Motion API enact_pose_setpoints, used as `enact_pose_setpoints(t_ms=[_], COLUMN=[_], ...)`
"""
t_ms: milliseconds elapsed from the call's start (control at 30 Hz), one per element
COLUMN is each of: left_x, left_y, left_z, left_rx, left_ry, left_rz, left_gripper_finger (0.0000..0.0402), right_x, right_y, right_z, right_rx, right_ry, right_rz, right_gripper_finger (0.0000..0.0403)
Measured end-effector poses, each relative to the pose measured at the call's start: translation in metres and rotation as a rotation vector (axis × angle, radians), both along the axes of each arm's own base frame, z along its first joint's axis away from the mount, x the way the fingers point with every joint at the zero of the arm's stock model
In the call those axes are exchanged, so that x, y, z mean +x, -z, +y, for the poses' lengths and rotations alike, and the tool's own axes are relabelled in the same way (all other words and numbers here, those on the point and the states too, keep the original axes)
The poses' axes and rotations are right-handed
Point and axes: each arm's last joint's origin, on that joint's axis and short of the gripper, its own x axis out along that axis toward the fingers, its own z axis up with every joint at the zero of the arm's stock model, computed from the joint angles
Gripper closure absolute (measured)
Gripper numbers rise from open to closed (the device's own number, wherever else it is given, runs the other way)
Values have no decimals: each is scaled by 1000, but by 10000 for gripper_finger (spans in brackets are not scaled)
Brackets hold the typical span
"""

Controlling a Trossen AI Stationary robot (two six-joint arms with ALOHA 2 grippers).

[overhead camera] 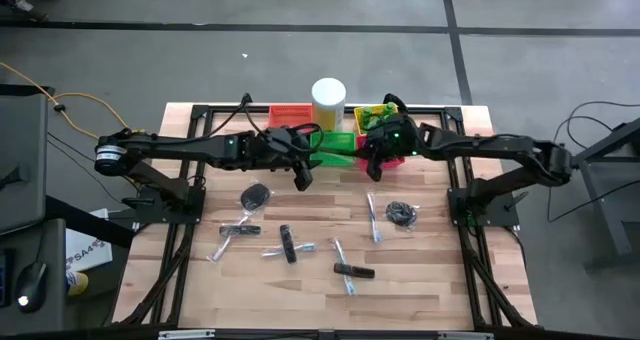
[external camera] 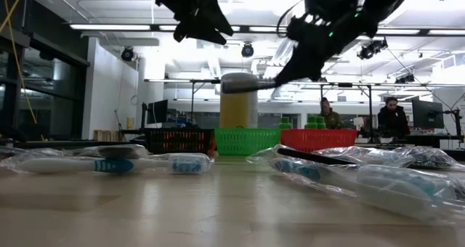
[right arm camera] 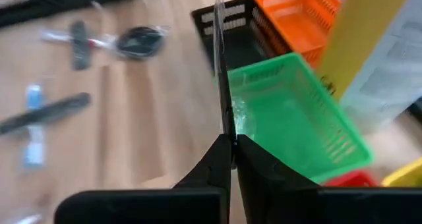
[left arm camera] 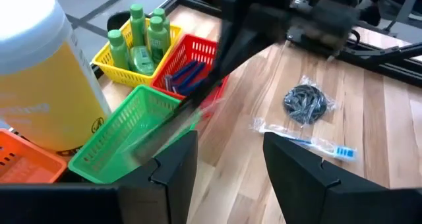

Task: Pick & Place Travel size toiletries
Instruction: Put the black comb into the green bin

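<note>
This is a big lab or workshop room. Long bright lights (external camera: 109,27) hang in rows from a high ceiling with pipes. Two people (external camera: 392,118) sit far back at desks with computer screens (external camera: 427,115). The wooden table (overhead camera: 300,290) sits in a black metal frame on a grey floor (overhead camera: 300,5). Cables (overhead camera: 60,95) run across the floor, and a computer mouse (overhead camera: 32,278) lies at the side.

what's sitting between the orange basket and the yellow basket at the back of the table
In the high view, the tall white cylinder stands between the orange basket and yellow basket.
</note>
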Motion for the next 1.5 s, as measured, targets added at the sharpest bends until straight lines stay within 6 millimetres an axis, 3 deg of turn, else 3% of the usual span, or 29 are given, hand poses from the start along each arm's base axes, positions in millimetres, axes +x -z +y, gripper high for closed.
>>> enact_pose_setpoints(t_ms=[200,433,633,833,967,1167,1500], left_x=[0,0,0,-1,-3,-8,-4], left_y=[0,0,0,1,6,14,18], left_z=[0,0,0,0,-1,-3,-16], left_rx=[-21,-25,-40,-61,-128,-195,-250], left_ry=[-11,-13,-21,-31,-53,-58,-8], left_rz=[-6,-8,-14,-7,33,110,121], left_gripper_finger=[227,227,227,227,227,227,227], right_x=[18,23,24,16,4,-20,-33], right_y=[26,50,48,34,16,-3,6], right_z=[-13,-22,-21,-19,-10,12,61], right_rx=[-109,-85,-82,12,176,430,585], right_ry=[105,122,123,158,128,-12,-92], right_rz=[55,129,113,70,23,54,287], right_gripper_finger=[399,380,319,246,222,222,229])
